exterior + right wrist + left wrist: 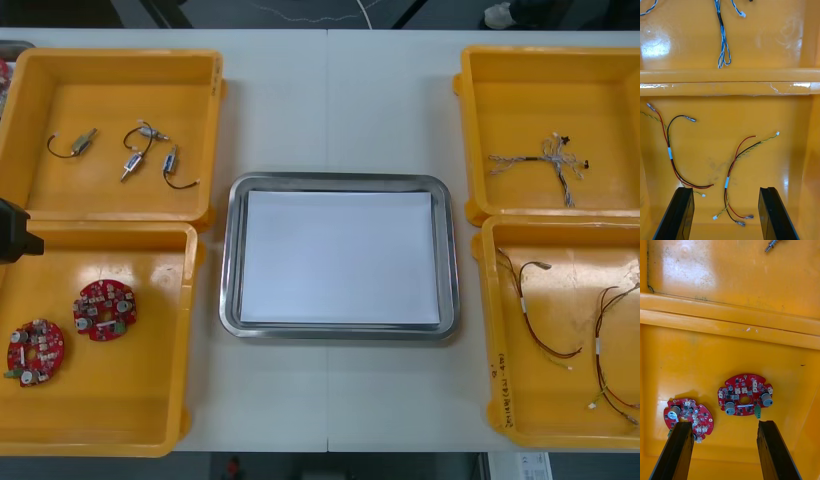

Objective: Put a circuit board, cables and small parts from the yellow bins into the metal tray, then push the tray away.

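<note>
The metal tray [340,184], white inside, lies at the table's middle with nothing in it. Two round red circuit boards [104,309] [35,351] lie in the near left yellow bin [100,420]. My left gripper [724,423] hangs open above that bin; one board [745,394] lies just beyond the gap between its fingers, and the other board [688,419] sits by one fingertip. My right gripper [725,189] is open over the near right bin [540,420], with a red and yellow cable [733,176] running between its fingers. A second such cable [672,157] lies to the side.
The far left bin [120,60] holds several small metal parts [150,150]. A twisted blue and white cable [550,160] lies in the far right bin [540,60]. Part of my left arm [15,232] shows black at the table's left edge.
</note>
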